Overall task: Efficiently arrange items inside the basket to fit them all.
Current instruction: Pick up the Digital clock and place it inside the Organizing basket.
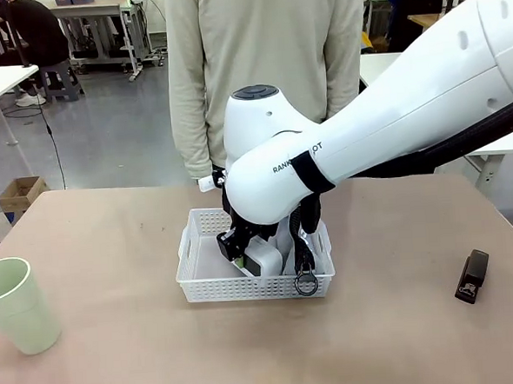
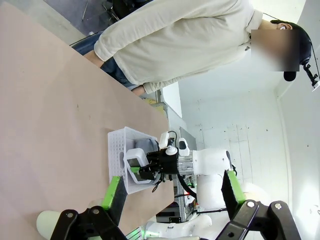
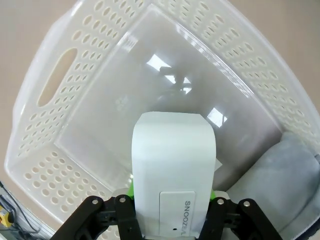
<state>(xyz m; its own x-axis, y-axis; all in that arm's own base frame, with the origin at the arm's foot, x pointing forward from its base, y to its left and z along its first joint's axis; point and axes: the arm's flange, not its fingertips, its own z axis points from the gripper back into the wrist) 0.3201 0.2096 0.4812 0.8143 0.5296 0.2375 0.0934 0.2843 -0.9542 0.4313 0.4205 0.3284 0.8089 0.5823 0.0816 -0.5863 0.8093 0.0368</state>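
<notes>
White box [image 3: 172, 160] is clamped in right tool [image 3: 172, 197] inside basket [image 3: 55, 95] beside grey pouch [image 3: 280, 170], w/ left tool [image 2: 171, 178] spread empty; if set mid-floor, room for cup [image 1: 15, 302] & stapler [image 1: 472, 274] could be lost.

A shallow white lattice basket [image 1: 201, 287] sits mid-frame on the counter. A grey pouch [image 3: 285, 170] lies along its right side, its black ring [image 1: 307, 284] hanging over the near rim. A small white box [image 3: 172, 165], pinched by the right gripper [image 3: 172, 194], hangs above the basket's bare floor. The black stapler [image 1: 472, 275] lies at lower right. The pale green cup [image 1: 18, 304] stands upright at lower left.
</notes>
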